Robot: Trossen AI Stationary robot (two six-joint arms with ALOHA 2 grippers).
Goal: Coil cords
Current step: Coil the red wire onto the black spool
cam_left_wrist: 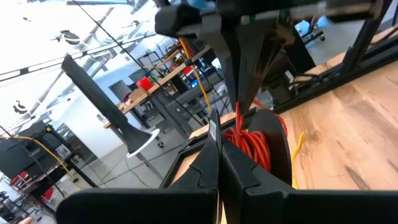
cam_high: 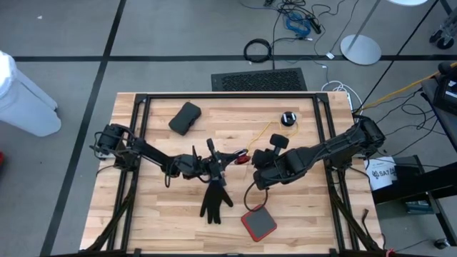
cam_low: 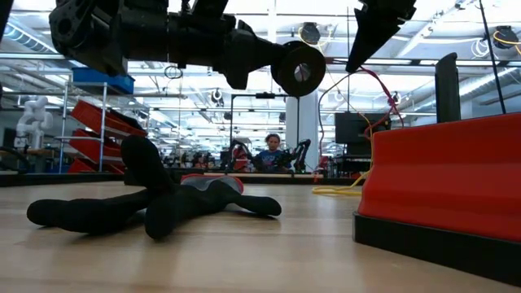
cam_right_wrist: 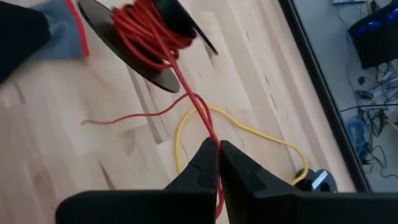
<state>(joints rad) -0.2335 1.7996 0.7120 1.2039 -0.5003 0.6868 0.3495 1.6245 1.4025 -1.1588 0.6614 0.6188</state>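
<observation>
Wooden table (cam_high: 300, 200): right gripper (cam_right_wrist: 217, 163) pinches red cord (cam_right_wrist: 198, 112), left gripper (cam_left_wrist: 219, 165) holds spool (cam_right_wrist: 134, 53); steady tension should wind neatly.

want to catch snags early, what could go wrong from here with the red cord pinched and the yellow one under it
1. The right hand pinches the red cord just above the yellow cord; pulling could hook that loop and drag its black puck.
2. A loose red tail may tangle into the winding.
3. The left hand seems to grip the spool only at its rim, so it might slip.
</observation>
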